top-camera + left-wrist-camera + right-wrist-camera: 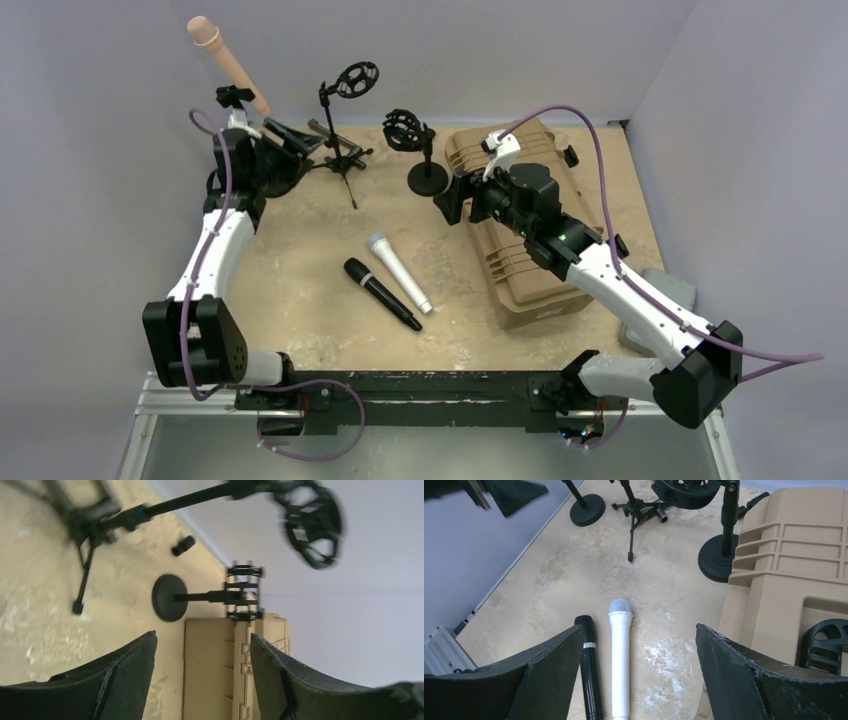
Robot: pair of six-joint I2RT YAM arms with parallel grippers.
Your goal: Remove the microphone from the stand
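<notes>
Left pincer [202,637] gaped wide, empty, near the black stand [234,97] at the sandy table's [300,250] left rear, whose clip held the beige handheld microphone [225,60] tilted upward. Right pincer [639,630] also stood wide, empty.

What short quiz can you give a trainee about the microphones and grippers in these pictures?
1. True or false: the white microphone lies on the tan case.
2. Which one sits in a stand? A black microphone, B white microphone, C peach microphone.
3. Fill in: the left gripper and the right gripper are both ____.
Key: 1 false, the white microphone lies on the table. 2 C. 3 open.
</notes>
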